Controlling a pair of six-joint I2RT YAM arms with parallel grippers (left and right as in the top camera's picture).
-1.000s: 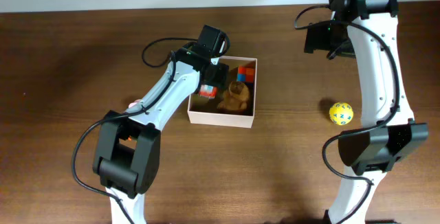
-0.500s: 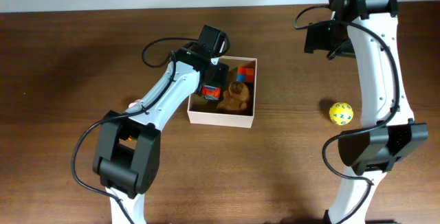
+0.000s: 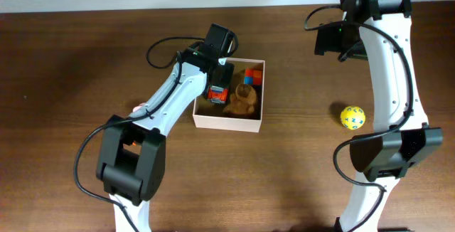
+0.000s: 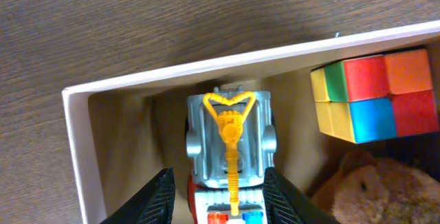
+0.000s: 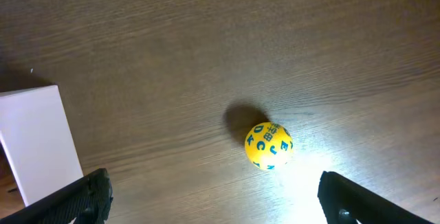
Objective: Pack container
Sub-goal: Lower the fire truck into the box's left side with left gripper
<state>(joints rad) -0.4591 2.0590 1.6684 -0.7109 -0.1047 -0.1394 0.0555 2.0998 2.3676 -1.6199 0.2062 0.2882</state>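
Note:
The container, a shallow white-walled box with a tan inside, sits mid-table. In it lie a grey and red toy vehicle with a yellow crane arm, a coloured cube and a brown plush. My left gripper hangs low inside the box. Its fingers straddle the toy vehicle; a narrow gap shows on the left side and the right finger is almost touching. My right gripper is wide open above bare table. A yellow lettered ball lies just ahead of it.
The ball rests on the wood right of the container, beside the right arm. A white wall of the container shows at the left of the right wrist view. A small pink thing peeks out beside the left arm.
The left jaws have narrowed around the toy vehicle, which shifted slightly right inside the container. The right arm and the ball have not moved.

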